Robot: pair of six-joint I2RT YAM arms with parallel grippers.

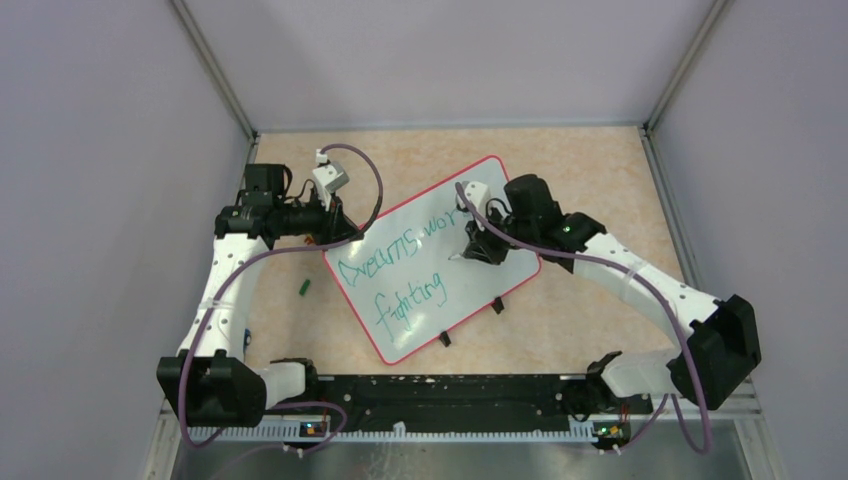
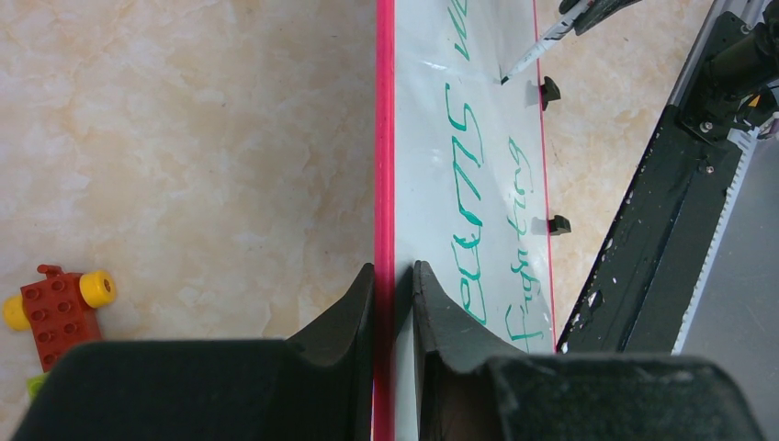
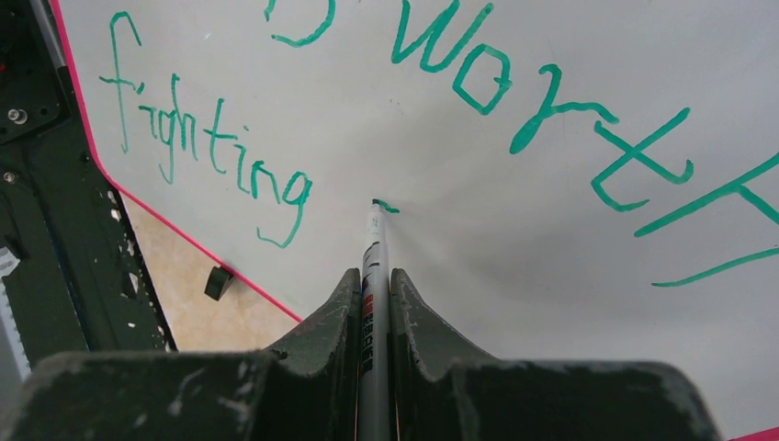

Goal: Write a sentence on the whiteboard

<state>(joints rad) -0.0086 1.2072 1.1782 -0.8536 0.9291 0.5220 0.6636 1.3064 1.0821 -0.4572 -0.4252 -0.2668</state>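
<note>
**A:** Where is the whiteboard [image 1: 470,290] sitting relative to each pincer?

**B:** It is resting on the table [image 1: 600,170] between the two arms. The left pincer [image 2: 393,276] is pinching its red rim at the left corner, one finger on each side of the edge. The right pincer [image 3: 374,280] is hanging over the board's right half, pressed together on a marker [image 3: 374,241].

**A:** Which way is the board running?

**B:** In the top view its long axis is running diagonally, from near left to far right. The sentence [image 1: 400,270] is following that axis in two green lines, with "Dreams worth" above and "fighting" below. The marker is pointing away from its pincer onto the white surface. Its tip is touching a small green stroke [image 3: 384,206] just after "fighting" and under "worth".

**A:** Is anything lying around or getting in the way?

**B:** Two black feet [image 1: 445,339] are sticking out from the board's near long edge. A small green piece [image 1: 305,287] is lying on the table left of the board, apart from it. A red toy brick with yellow knobs [image 2: 60,308] is showing in the left wrist view, on the table beside that pincer. A black rail [image 1: 450,392] is running along the table's near edge. In the top view, the right arm is covering the end of the first line.
</note>
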